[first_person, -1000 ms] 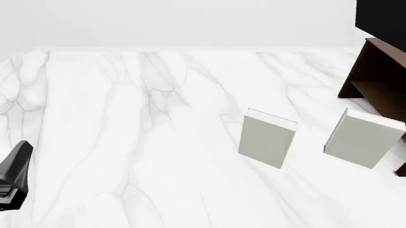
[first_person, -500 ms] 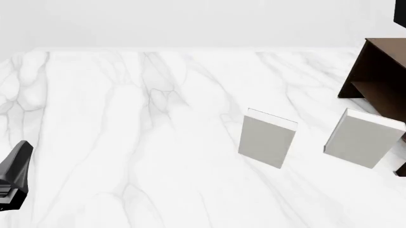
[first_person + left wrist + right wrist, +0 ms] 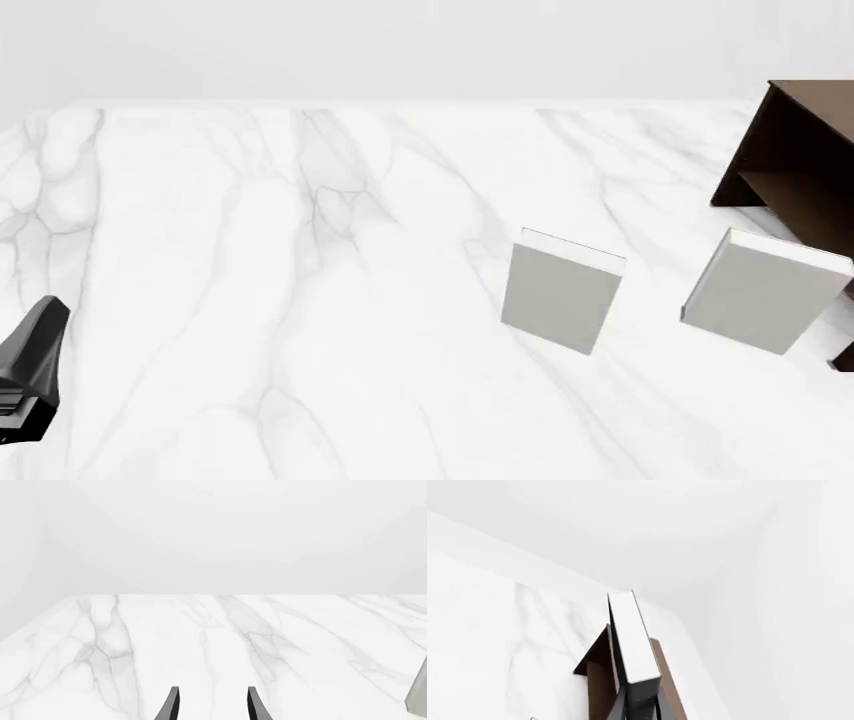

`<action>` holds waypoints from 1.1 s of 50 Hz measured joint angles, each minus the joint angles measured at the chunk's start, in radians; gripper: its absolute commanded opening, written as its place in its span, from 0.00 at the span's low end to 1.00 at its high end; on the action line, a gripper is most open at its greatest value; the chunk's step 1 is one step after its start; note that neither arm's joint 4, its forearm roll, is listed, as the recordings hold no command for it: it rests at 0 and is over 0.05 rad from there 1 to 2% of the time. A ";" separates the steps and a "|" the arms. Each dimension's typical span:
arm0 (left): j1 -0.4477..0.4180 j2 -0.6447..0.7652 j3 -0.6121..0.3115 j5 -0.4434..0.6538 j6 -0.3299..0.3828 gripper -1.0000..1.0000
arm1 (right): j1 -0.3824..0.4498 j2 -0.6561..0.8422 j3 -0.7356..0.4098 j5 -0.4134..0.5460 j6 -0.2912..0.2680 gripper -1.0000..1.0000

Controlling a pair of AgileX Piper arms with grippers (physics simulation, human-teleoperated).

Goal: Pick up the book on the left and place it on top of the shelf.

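Note:
In the right wrist view the book (image 3: 631,635), black with white page edges, stands on edge between the fingers of my right gripper (image 3: 640,702), which is shut on it. The book hangs above the dark brown shelf (image 3: 599,662), whose flat top shows on both sides of it. The front view shows only the shelf (image 3: 798,165) at the right edge; the book and right gripper are out of that frame. My left gripper (image 3: 212,707) is open and empty over bare marble, low at the table's near left (image 3: 30,370).
Two light grey books (image 3: 562,290) (image 3: 763,291) stand upright on the white marble table (image 3: 267,300), in front of the shelf. The edge of one grey book (image 3: 419,695) shows in the left wrist view. A pale wall lies behind the table.
The black book at the front view's top right corner has moved right, out of the frame. The left gripper and the grey books have not moved.

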 measured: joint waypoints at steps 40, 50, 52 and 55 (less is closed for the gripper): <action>0.000 0.000 0.000 0.000 0.000 1.00 | -0.163 0.084 0.013 -0.063 -0.054 0.00; 0.000 0.000 0.000 0.000 0.000 1.00 | -0.197 0.119 -0.010 -0.074 -0.078 0.00; 0.000 0.000 0.000 0.000 0.000 1.00 | -0.204 0.127 -0.014 -0.078 -0.083 0.00; 0.000 0.000 0.000 0.000 0.000 1.00 | -0.213 0.137 -0.018 -0.082 -0.090 0.00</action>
